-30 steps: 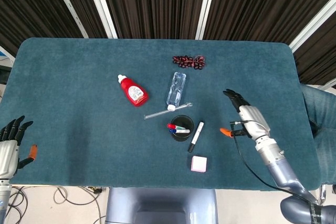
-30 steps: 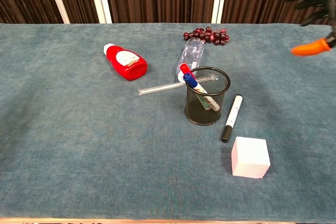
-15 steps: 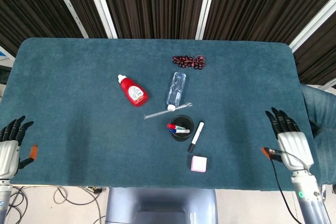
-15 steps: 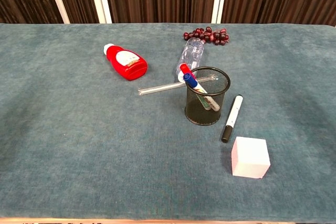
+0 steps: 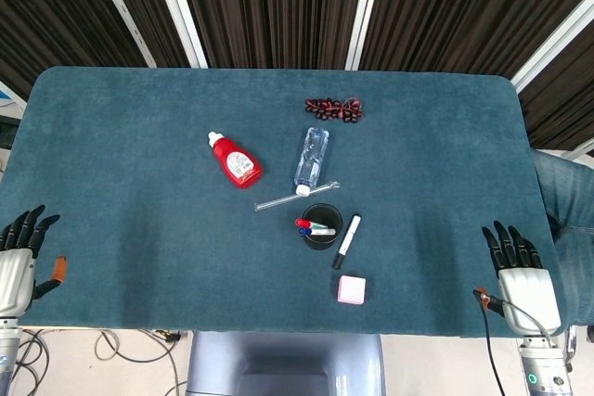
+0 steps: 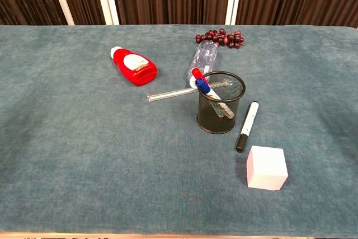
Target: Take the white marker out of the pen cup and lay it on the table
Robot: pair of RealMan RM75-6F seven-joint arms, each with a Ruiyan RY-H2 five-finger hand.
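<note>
The white marker [image 5: 346, 241] [image 6: 246, 126] with a black cap lies flat on the table, just right of the black mesh pen cup [image 5: 322, 225] [image 6: 220, 102]. Red-capped and blue-capped pens lean in the cup. My right hand [image 5: 523, 272] hovers at the table's front right corner, fingers spread, holding nothing. Off the front left edge my left hand [image 5: 19, 261] is also spread and empty. Neither hand shows in the chest view.
A pink-white cube [image 5: 352, 289] [image 6: 267, 167] sits in front of the marker. A clear straw [image 6: 174, 93], a lying water bottle [image 5: 312, 158], a red bottle [image 5: 235, 160] and dark grapes [image 5: 334, 108] lie behind the cup.
My right hand has drawn back from near the marker to the front right corner of the table. The marker, cup and left hand have not moved.
</note>
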